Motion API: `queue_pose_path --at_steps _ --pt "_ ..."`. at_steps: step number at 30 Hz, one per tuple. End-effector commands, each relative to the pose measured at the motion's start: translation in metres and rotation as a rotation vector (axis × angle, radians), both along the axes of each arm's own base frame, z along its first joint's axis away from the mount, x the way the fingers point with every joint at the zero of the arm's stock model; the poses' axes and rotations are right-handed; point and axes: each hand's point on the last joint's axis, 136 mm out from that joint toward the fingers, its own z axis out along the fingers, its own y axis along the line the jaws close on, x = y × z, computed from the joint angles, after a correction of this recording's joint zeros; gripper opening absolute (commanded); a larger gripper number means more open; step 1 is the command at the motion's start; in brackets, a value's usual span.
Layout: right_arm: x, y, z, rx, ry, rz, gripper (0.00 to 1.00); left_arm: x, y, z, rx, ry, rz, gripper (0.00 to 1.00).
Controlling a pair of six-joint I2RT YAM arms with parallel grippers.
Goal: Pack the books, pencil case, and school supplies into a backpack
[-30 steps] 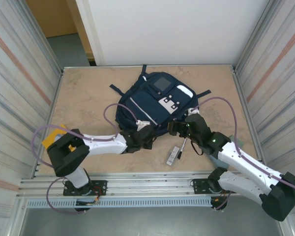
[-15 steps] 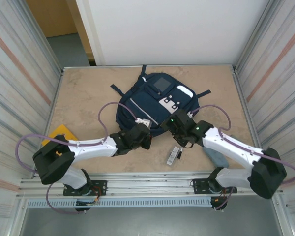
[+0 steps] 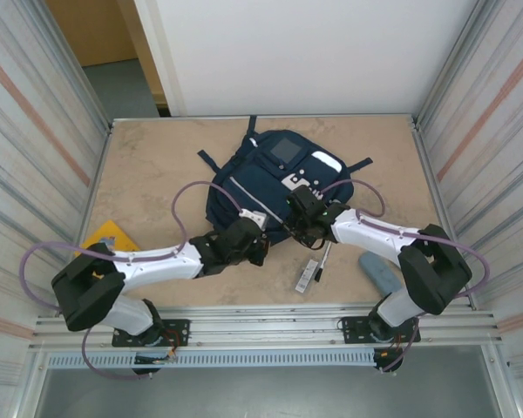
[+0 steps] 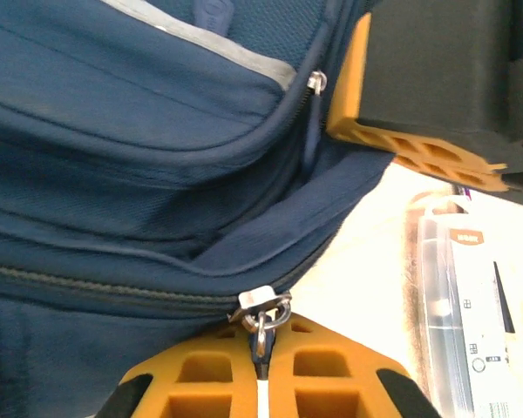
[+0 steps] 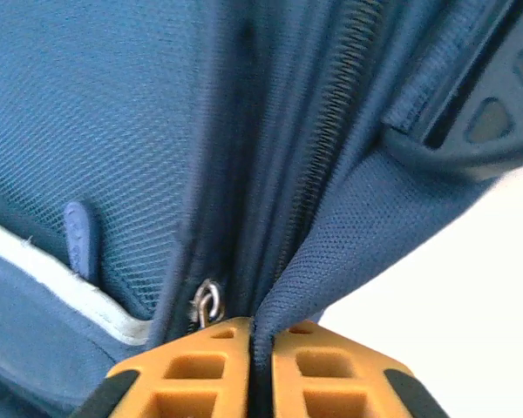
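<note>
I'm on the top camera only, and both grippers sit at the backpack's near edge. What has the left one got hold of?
Observer: In the left wrist view, the left gripper is shut on a metal zipper pull at the backpack seam.
Operator: And the right one?
Observer: In the right wrist view, the right gripper pinches a fold of backpack fabric beside the zipper teeth.
Operator: Any second pull near it?
Observer: A small metal ring, likely a pull, sits right beside its fingertips.

Navy, pale-striped backpack (image 3: 244, 185), yellow-orange book (image 3: 113, 236), pale grey-blue pencil case (image 3: 382, 273)
</note>
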Motion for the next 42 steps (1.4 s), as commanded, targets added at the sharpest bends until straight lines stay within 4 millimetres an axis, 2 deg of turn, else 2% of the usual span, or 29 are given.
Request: queue_pose_path --at_steps 1,4,8,12,15,17,19,21,23,24,29,33,36,39,40,42 --pt "0.012 -0.012 0.012 -0.099 -0.066 0.124 0.03 0.001 0.028 0.012 0.04 -0.017 0.029 0.0" --pt "0.015 -0.032 0.01 -0.165 -0.039 0.178 0.0 -0.002 0.059 0.011 0.095 -0.022 0.068 0.0" --pt "0.025 -0.056 0.004 -0.204 -0.028 0.25 0.0 -0.012 0.095 0.011 0.065 0.011 0.106 0.0" --pt "0.038 -0.066 -0.004 -0.158 -0.026 0.339 0.0 -0.021 0.116 0.016 -0.006 0.018 0.102 0.0" --pt "0.051 -0.071 -0.008 -0.113 -0.039 0.358 0.0 -0.026 0.122 0.021 -0.027 0.003 0.078 0.0" --pt "0.058 -0.075 -0.009 -0.087 -0.032 0.348 0.03 -0.028 0.121 0.022 -0.034 -0.003 0.06 0.0" --pt "0.061 -0.078 -0.011 -0.051 -0.007 0.328 0.17 -0.029 0.116 0.021 -0.051 0.01 0.043 0.0" --pt "0.056 -0.074 -0.01 0.01 0.012 0.321 0.49 -0.029 0.109 0.018 -0.07 0.039 0.04 0.0" --pt "0.048 -0.066 -0.006 0.053 0.034 0.315 0.68 -0.029 0.101 0.014 -0.086 0.059 0.029 0.0" --pt "0.042 -0.064 -0.004 0.063 0.063 0.304 0.71 -0.029 0.096 0.014 -0.092 0.061 0.023 0.0" --pt "-0.006 -0.035 -0.004 0.141 0.269 0.226 0.76 -0.028 0.067 0.018 -0.103 0.045 -0.024 0.0" --pt "-0.042 0.003 -0.003 0.137 0.364 0.156 0.76 -0.028 0.047 0.023 -0.111 0.038 -0.06 0.0" --pt "-0.043 0.023 0.003 0.13 0.331 0.114 0.76 -0.03 0.04 0.027 -0.12 0.042 -0.082 0.0" --pt "-0.036 0.027 -0.001 0.097 0.322 0.092 0.72 -0.03 0.039 0.028 -0.132 0.038 -0.083 0.0" --pt "-0.034 0.025 -0.004 0.078 0.32 0.086 0.67 -0.031 0.041 0.028 -0.131 0.039 -0.079 0.0" --pt "-0.03 0.017 -0.007 0.032 0.291 0.075 0.48 -0.031 0.044 0.028 -0.123 0.037 -0.071 0.0"
